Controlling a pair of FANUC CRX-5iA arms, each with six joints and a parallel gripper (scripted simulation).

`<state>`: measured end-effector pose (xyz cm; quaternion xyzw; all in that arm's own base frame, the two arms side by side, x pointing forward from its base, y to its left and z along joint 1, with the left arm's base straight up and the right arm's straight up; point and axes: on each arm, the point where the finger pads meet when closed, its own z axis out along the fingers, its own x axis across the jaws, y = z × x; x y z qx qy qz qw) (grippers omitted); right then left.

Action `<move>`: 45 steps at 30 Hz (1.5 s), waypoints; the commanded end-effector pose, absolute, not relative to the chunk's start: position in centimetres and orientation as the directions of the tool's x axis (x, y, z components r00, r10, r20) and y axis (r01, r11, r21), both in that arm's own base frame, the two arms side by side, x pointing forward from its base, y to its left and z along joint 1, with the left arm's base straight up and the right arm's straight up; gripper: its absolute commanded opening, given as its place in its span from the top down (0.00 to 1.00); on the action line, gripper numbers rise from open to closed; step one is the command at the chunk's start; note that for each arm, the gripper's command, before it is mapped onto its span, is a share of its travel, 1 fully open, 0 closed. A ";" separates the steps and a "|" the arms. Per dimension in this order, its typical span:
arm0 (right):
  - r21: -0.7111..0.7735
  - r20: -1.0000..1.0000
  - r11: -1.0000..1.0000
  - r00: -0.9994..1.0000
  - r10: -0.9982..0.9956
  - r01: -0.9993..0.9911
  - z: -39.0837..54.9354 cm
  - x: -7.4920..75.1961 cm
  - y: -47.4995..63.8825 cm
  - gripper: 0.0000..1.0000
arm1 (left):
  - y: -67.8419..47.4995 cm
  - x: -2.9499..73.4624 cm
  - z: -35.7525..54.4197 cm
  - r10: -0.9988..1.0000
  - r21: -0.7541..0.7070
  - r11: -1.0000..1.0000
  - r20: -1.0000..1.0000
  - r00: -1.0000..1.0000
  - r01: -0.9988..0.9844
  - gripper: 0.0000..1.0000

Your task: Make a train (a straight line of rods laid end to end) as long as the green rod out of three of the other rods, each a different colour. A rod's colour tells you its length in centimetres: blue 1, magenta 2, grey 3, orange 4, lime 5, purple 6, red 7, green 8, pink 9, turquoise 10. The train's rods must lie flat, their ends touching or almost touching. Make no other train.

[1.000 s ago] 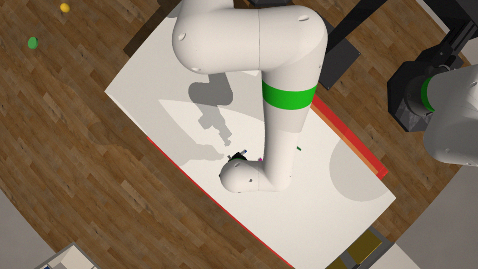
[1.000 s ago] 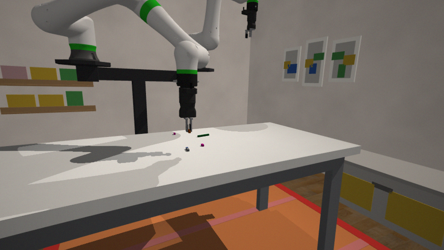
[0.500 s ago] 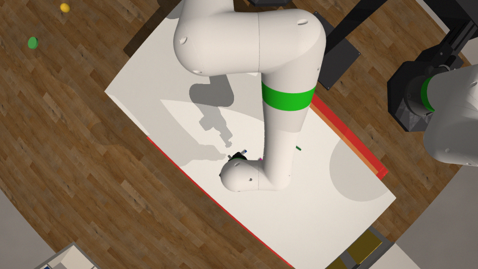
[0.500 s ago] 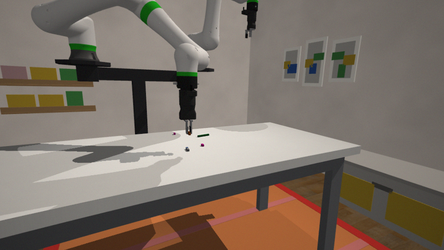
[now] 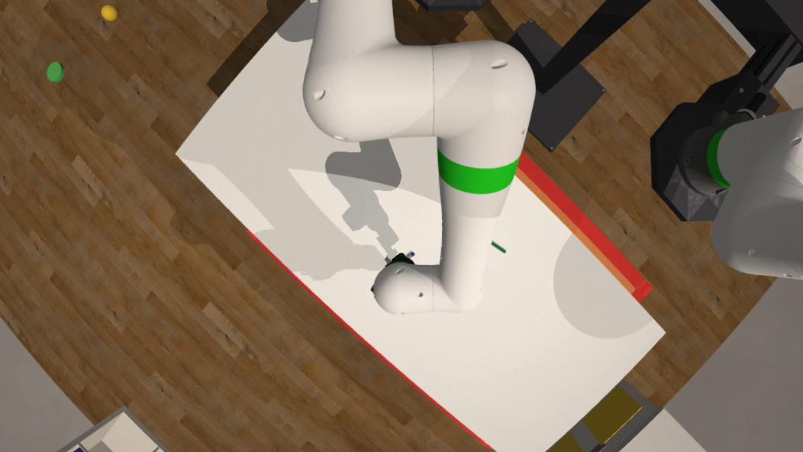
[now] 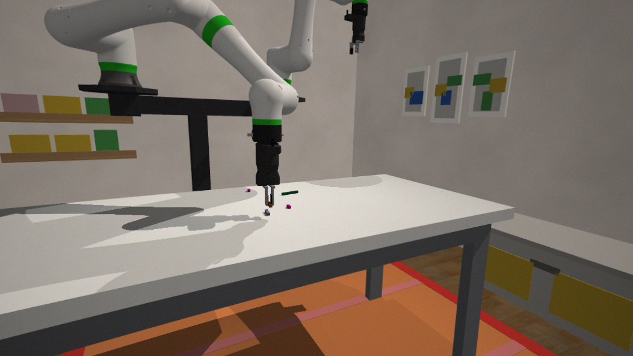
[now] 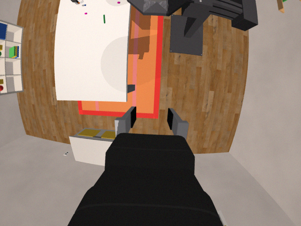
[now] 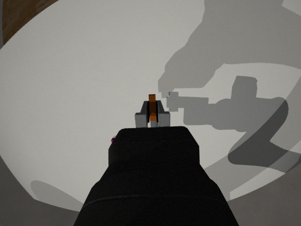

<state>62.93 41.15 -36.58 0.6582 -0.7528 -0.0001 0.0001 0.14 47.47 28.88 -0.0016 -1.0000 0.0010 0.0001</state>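
While the orange rod [image 6: 270,204] [image 8: 152,104] is pinched between the narrowly parted jaws of the right gripper [image 6: 269,201] [image 8: 152,107], the left gripper's [image 6: 354,49] [image 7: 151,118] are spread wide, holding nothing; on the table [image 5: 505,348] [image 6: 398,212] [image 7: 80,60] [image 8: 84,60], the green rod [image 5: 498,246] [image 6: 289,193] [image 7: 104,19] is seen well apart from the right gripper

The right gripper [image 5: 400,259] [image 6: 269,202] [image 7: 77,2] [image 8: 152,107] has dropped lower over the table [image 5: 533,337] [image 6: 398,208] [image 7: 80,60] [image 8: 72,72], bringing the orange rod [image 6: 270,204] [image 8: 152,97] down with it; its shadow's drawn in closer.
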 end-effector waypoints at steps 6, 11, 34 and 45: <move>-0.001 -0.001 0.133 -0.133 -0.991 -0.991 -38.8 63.1 41.3 0.76 | 47.5 0.2 29.0 0.003 0.000 1.000 0.000 -1.000 0.003 0.00; -0.001 -0.001 0.133 -0.133 -0.991 -0.991 -39.3 63.1 41.3 0.76 | 47.5 0.2 29.0 0.003 0.000 1.000 0.000 -1.000 0.003 0.00; -0.001 -0.001 0.133 -0.133 -0.991 -0.991 -39.3 63.1 41.3 0.76 | 47.5 0.2 29.0 0.003 0.000 1.000 0.000 -1.000 0.003 0.00; -0.001 -0.001 0.133 -0.133 -0.991 -0.991 -39.3 63.1 41.3 0.76 | 47.5 0.2 29.0 0.003 0.000 1.000 0.000 -1.000 0.003 0.00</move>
